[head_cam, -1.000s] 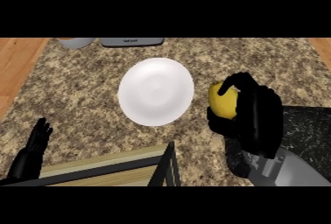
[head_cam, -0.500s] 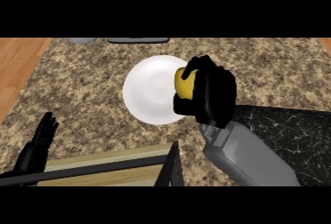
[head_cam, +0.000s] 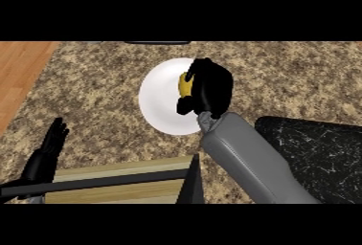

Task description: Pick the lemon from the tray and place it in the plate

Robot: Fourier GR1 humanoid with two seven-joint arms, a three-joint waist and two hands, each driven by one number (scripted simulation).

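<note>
**Carrying the lemon over the plate, release not yet made**

Head view: Hovering above the right half of the white plate [head_cam: 159, 98], the right hand [head_cam: 209, 91] has its fingers and thumb curled round the lemon [head_cam: 186, 83], of which only a yellow sliver shows at the hand's left side. The lemon is in that grasp, over the plate rather than lying on it, as far as this steep angle lets one judge. The step in hand looks like the placing: the pick from the dark tray [head_cam: 318, 153], which lies at the right beyond the grey forearm, seems finished. The next move likely calls for lowering the lemon onto the plate's surface and uncurling the fingers so it settles inside the rim without rolling off.

The left hand [head_cam: 46, 153] rests at the lower left, fingers straight and close together, holding nothing, above a wooden piece with a dark bar [head_cam: 106, 179].

No brand, label or readable writing shows on anything in this view.
</note>
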